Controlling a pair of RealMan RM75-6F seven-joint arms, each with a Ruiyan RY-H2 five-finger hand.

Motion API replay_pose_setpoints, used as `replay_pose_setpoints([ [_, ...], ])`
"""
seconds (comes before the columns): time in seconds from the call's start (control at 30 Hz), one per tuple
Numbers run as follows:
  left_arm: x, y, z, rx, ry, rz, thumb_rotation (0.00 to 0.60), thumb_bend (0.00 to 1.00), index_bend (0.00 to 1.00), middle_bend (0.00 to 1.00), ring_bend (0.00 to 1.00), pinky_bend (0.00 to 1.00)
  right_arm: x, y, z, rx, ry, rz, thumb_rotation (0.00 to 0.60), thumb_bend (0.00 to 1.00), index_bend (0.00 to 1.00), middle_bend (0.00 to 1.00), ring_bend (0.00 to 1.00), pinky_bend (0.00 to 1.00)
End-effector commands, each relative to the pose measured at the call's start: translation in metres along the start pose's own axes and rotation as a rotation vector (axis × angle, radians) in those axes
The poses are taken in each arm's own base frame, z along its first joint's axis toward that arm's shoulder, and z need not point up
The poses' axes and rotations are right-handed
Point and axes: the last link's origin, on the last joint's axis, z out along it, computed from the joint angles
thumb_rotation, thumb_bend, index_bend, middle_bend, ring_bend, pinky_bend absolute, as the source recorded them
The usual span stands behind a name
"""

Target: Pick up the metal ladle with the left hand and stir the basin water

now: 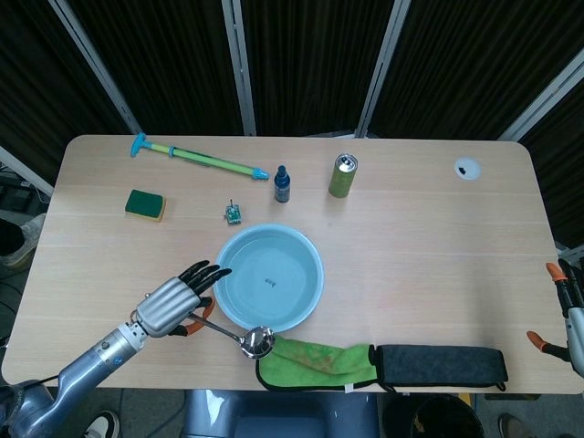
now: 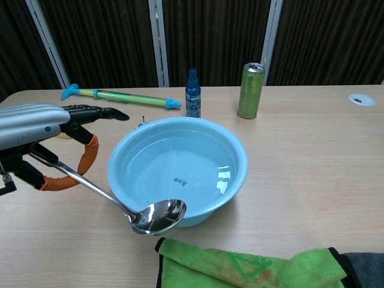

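Observation:
My left hand point(image 1: 175, 300) point(image 2: 45, 137) holds the metal ladle point(image 2: 108, 198) by its handle, just left of the light blue basin point(image 1: 311, 294) point(image 2: 237, 180). The ladle's bowl point(image 1: 258, 342) point(image 2: 159, 216) hangs in the air at the basin's near rim, over the edge of the green cloth point(image 1: 315, 359). Clear water fills the basin. My right hand point(image 1: 571, 310) shows only at the far right edge of the head view, off the table, with its fingers apart and nothing in it.
Behind the basin stand a blue bottle point(image 2: 193, 93) and a green can point(image 2: 251, 90). A blue-and-green water gun point(image 1: 196, 159), a green sponge point(image 1: 145, 204) and a small green part point(image 1: 233, 214) lie at the back left. A dark pouch point(image 1: 442, 365) lies beside the cloth.

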Motion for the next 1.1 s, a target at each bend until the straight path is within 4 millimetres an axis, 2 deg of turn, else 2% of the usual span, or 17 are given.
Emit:
replay_pose_setpoints([
  [0.03,0.009,-0.003,0.007,0.007,0.013,0.01,0.6,0.46,0.61,0.0,0.0,0.0,-0.001,0.0,0.001,-0.001,-0.003,-0.001,0.6,0.0,0.0,0.0,0.0,0.0],
  [0.27,0.018,-0.013,0.014,0.037,0.034,0.029,0.6,0.46,0.61,0.0,0.0,0.0,-0.001,0.0,0.002,-0.005,-0.003,-0.002,0.6,0.0,0.0,0.0,0.0,0.0],
  [0.53,0.01,-0.034,0.022,0.105,0.009,0.024,0.6,0.46,0.61,0.0,0.0,0.0,-0.003,-0.001,0.003,-0.002,-0.011,-0.011,0.6,0.0,0.0,0.0,0.0,0.0],
  [0.87,-0.005,-0.05,0.054,0.158,-0.024,-0.021,0.6,0.45,0.61,0.0,0.0,0.0,-0.005,-0.001,0.006,-0.004,-0.021,-0.013,0.6,0.0,0.0,0.0,0.0,0.0],
  [1.1,-0.015,-0.05,0.074,0.157,-0.044,-0.046,0.6,0.46,0.61,0.0,0.0,0.0,-0.006,-0.001,0.007,-0.003,-0.029,-0.012,0.6,0.0,0.0,0.0,0.0,0.0],
])
